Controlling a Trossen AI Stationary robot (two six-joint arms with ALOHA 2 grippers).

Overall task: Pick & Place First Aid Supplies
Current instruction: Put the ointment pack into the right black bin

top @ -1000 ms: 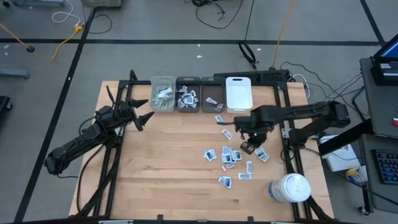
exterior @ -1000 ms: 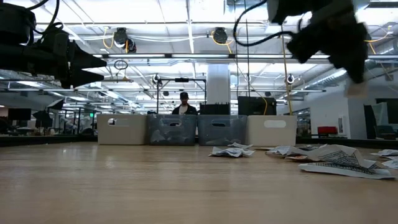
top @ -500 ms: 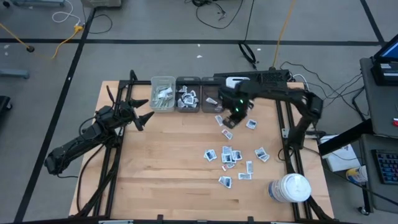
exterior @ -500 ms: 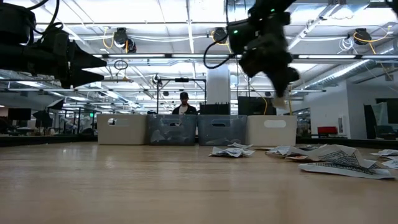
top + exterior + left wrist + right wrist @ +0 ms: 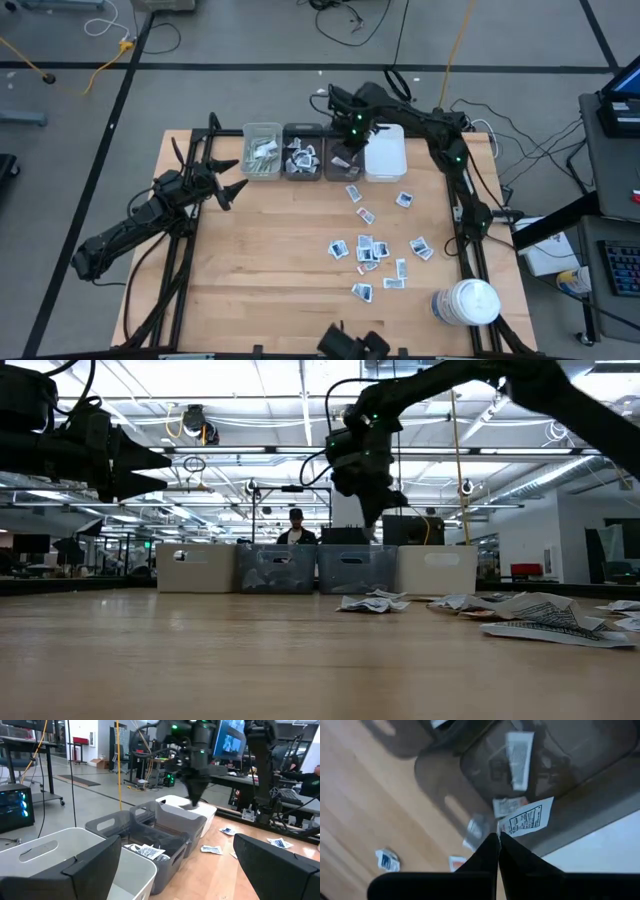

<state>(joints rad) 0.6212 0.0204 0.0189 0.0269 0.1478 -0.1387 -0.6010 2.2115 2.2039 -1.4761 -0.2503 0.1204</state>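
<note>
Right claw (image 5: 498, 836) pressed together, pinching one flat white sachet (image 5: 526, 816) with dark print by its corner, above the third bin (image 5: 343, 160), dark grey, in the far row. Only the right wrist view reveals that pinch; from above, just the arm reaching over the bin. Inside that bin, a longer pale strip (image 5: 519, 753) and a small packet.

Left claw (image 5: 226, 180) spread wide, hovering at the left side, near the first bin (image 5: 261, 150), pale and holding wrapped strips. Second bin (image 5: 302, 155) grey, filled with crumpled sachets.

Loose sachets (image 5: 371, 248) scattered right of centre on the pale wooden surface (image 5: 260, 250); round white jar (image 5: 466, 301) at the near right corner.

Low view: open workshop, ceiling lights, a person (image 5: 296, 528) beyond the bins.
</note>
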